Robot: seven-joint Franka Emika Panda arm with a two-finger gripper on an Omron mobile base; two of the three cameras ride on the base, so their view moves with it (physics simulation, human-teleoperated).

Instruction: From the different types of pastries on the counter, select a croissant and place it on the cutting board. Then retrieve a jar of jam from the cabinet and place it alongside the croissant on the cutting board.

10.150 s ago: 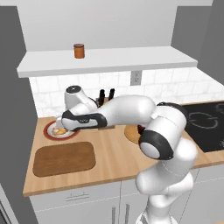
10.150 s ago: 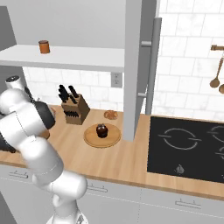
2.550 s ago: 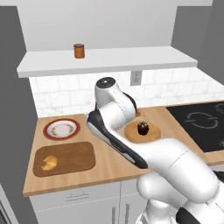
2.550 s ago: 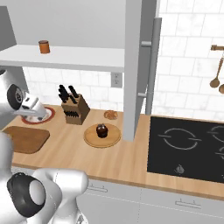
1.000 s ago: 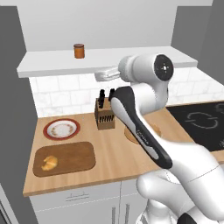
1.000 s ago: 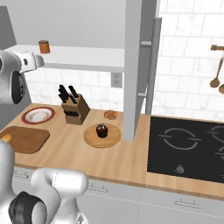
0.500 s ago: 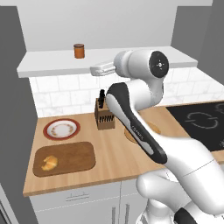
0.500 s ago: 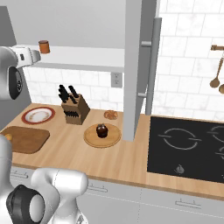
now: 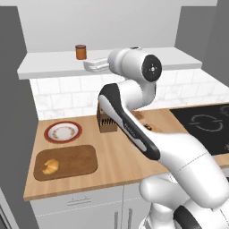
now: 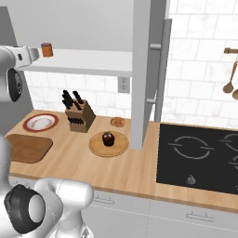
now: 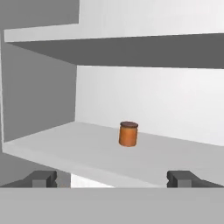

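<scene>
The jar of jam (image 11: 128, 134) stands upright on the white cabinet shelf (image 11: 83, 153), orange-brown with a darker lid. My gripper (image 11: 113, 179) is open, level with the shelf's front edge; the jar is farther in, centred between the two fingertips (image 11: 41, 178). From the left base the gripper (image 9: 86, 65) sits just below and right of the jar (image 9: 80, 52). From the right base the hand is close to the left of the jar (image 10: 46, 49). The golden croissant (image 9: 51, 166) lies on the dark cutting board (image 9: 74, 156), at its left end. Nothing is held.
On the counter (image 10: 116, 167) stand a red-rimmed plate (image 9: 63, 131), a knife block (image 10: 79, 116), a cupcake (image 10: 108, 138) on a round board (image 10: 116, 148), and a flat round pastry (image 10: 118, 122). A grey column (image 10: 146, 69) rises at the shelf's right end. The black hob (image 10: 200, 158) lies right.
The hand has slid left along the shelf front and risen slightly, closing on the jar. The jaws stay open. Croissant and board are unmoved.
</scene>
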